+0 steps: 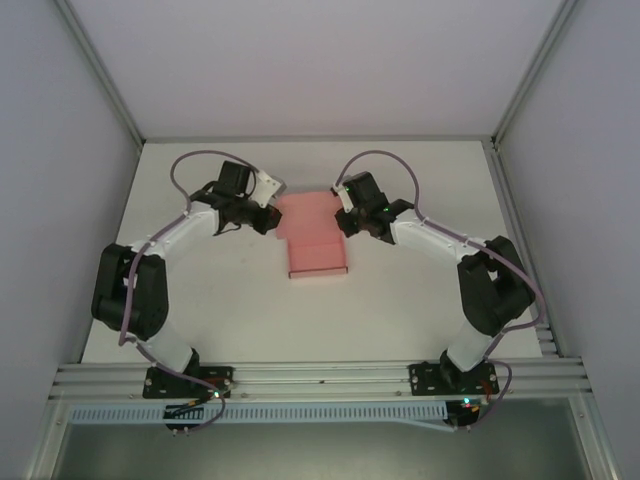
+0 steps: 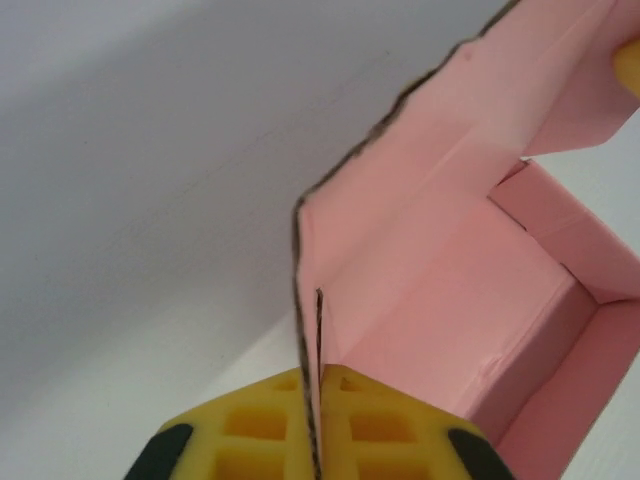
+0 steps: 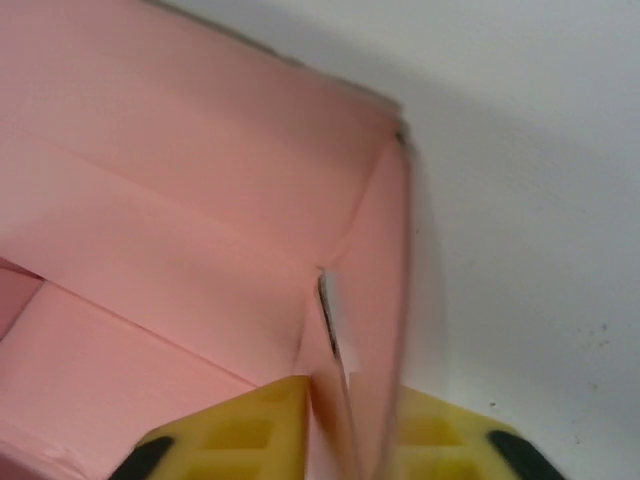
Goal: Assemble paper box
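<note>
table [image 1: 250, 320] free in front of box [image 1: 318, 255]; left claw [image 1: 272, 212], right claw [image 1: 342, 215] block its far sides; walls [image 1: 60, 150] close off table edges.

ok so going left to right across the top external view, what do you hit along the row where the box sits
left end effector → plain pink thin-card paper box → right end effector; both end effectors are pinching the box's card

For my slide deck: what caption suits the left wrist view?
Left gripper pinching the edge of the half-folded pink paper box.
</note>
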